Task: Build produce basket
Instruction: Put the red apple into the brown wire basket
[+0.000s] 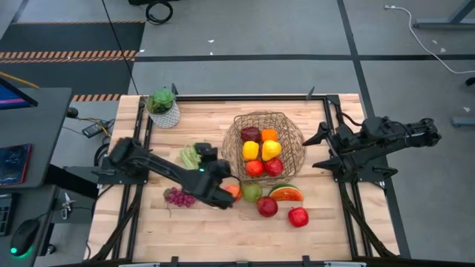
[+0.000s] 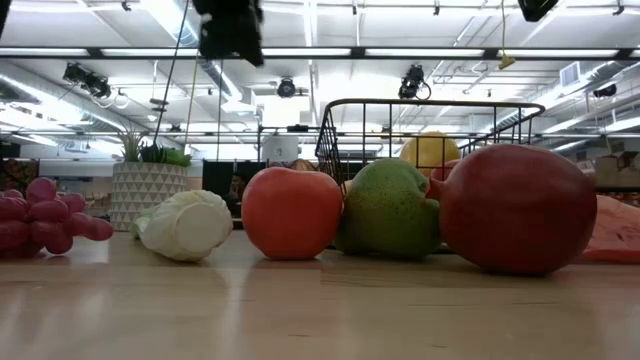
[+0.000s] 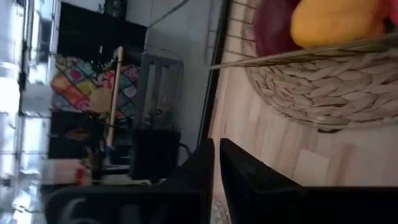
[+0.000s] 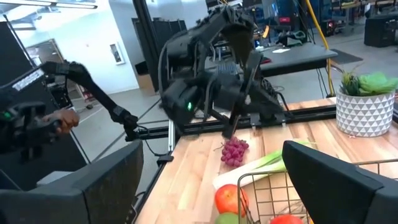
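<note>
The basket point(image 1: 295, 145) stands mid-table and holds a yellow pepper point(image 1: 251, 150), a lemon point(image 1: 271, 149), an orange and red fruit. On the wood in front of it lie a leek point(image 1: 191, 156), grapes point(image 1: 179, 196), an orange-red fruit point(image 2: 292, 212), a green pear point(image 2: 390, 208), a watermelon slice point(image 1: 286, 193) and two red apples point(image 1: 267, 207) point(image 1: 298, 216). My left gripper point(image 1: 226, 199) is shut and hangs above the table between the grapes and the pear; it holds nothing point(image 3: 216, 155). My right gripper point(image 1: 318, 150) stands open to the right of the basket.
A green plant in a white patterned pot point(image 1: 164, 108) stands at the far left of the table. Dark metal rails point(image 1: 145, 133) run along the table's left, right and far sides. Bare wood lies along the near edge point(image 1: 223, 237).
</note>
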Tool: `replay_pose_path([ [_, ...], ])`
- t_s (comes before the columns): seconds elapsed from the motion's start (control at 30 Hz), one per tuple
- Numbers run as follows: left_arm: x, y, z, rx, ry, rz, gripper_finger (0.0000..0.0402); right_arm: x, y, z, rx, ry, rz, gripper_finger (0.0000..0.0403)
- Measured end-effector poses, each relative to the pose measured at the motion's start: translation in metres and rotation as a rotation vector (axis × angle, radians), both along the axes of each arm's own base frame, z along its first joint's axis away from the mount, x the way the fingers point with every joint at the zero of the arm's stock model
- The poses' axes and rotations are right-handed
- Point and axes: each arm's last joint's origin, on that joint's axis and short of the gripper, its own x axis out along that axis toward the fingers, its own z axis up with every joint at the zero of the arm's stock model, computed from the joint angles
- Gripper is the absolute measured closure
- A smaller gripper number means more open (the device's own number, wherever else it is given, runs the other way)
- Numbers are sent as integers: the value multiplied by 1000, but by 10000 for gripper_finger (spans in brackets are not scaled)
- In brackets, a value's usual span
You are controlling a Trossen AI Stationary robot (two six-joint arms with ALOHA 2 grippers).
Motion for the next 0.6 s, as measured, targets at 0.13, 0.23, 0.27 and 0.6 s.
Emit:
replay_pose_path([
  [0.13, -31, 8, 19, -44, -149, 26, 375, 2, 0, 0, -1, 2, 0, 16],
  [0.23, -48, 15, 30, -101, -276, 32, 376, 2, 0, 0, -3, -4, -4, 16],
  [0.27, -53, 18, 35, -121, -319, 30, 375, 3, 0, 1, -4, -13, -10, 16],
  [0.6, -33, 61, 50, -480, -508, -257, 371, 3, 0, 7, -7, -71, -37, 16],
])
